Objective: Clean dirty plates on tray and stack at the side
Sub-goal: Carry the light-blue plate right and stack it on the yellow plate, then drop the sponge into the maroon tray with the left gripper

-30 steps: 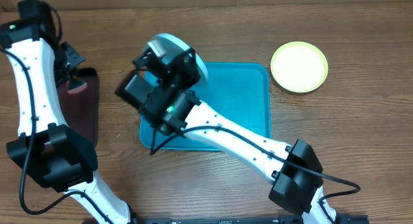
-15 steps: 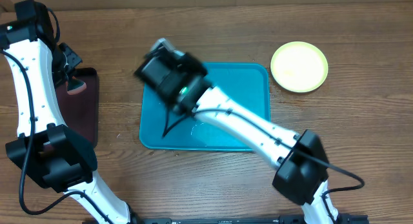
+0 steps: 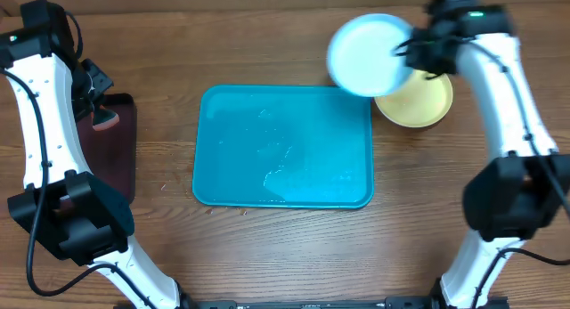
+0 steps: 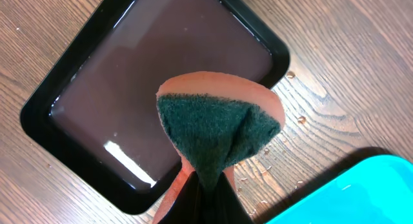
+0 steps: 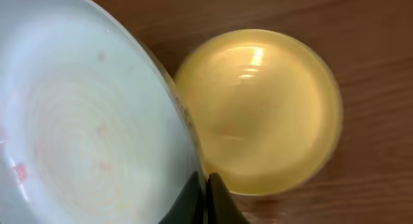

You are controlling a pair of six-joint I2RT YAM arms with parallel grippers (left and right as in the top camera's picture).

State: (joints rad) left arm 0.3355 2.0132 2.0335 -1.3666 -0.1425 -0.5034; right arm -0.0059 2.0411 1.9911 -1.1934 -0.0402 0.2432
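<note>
Overhead: I see pale plate [image 3: 367, 52] upper right of frame, right gripper [image 5: 205, 185] clenched on its rim, plate overlapping green plate [image 3: 426, 104] on table [image 3: 267, 256]. Right wrist view shows faint red specks on it. Tray [image 3: 285, 144] mid-frame, wet. Left gripper [image 4: 203, 198] grasping sponge [image 4: 216, 127] above dark tray [image 4: 129, 75], left edge.

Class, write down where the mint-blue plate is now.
Overhead view: the mint-blue plate is at upper right, gripped by its rim in the right gripper, just beyond the far right corner of the tray, partly over the lime green plate.
</note>
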